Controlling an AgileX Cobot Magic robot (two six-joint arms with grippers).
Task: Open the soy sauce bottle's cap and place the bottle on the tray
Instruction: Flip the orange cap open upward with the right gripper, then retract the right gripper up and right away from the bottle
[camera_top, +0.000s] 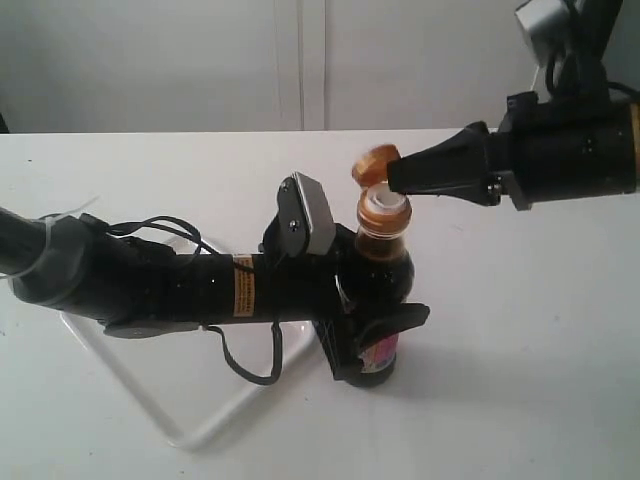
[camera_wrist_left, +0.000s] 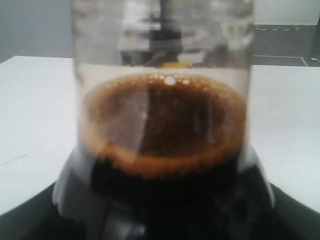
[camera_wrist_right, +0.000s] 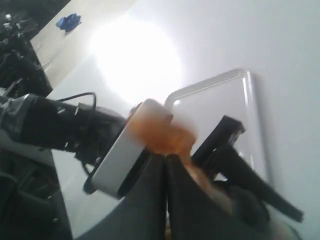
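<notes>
The soy sauce bottle (camera_top: 385, 262) stands upright on the white table, with dark liquid up to its shoulder and the coloured label (camera_top: 378, 352) low down. My left gripper (camera_top: 376, 338) is shut on its body; in the left wrist view the bottle (camera_wrist_left: 162, 130) fills the picture. The amber cap (camera_top: 373, 162) is tilted up and back off the white spout (camera_top: 385, 205). My right gripper (camera_top: 392, 178) is shut, nothing between its fingers, its tip against the cap (camera_wrist_right: 162, 131). The tray (camera_top: 200, 432) lies under my left arm, left of the bottle.
The grey camera housing (camera_top: 312, 212) on my left wrist sits close beside the bottle neck. A black cable (camera_top: 245, 368) loops over the tray. In the right wrist view the tray rim (camera_wrist_right: 210, 82) lies beyond the bottle, and a blue object (camera_wrist_right: 68, 21) is far off.
</notes>
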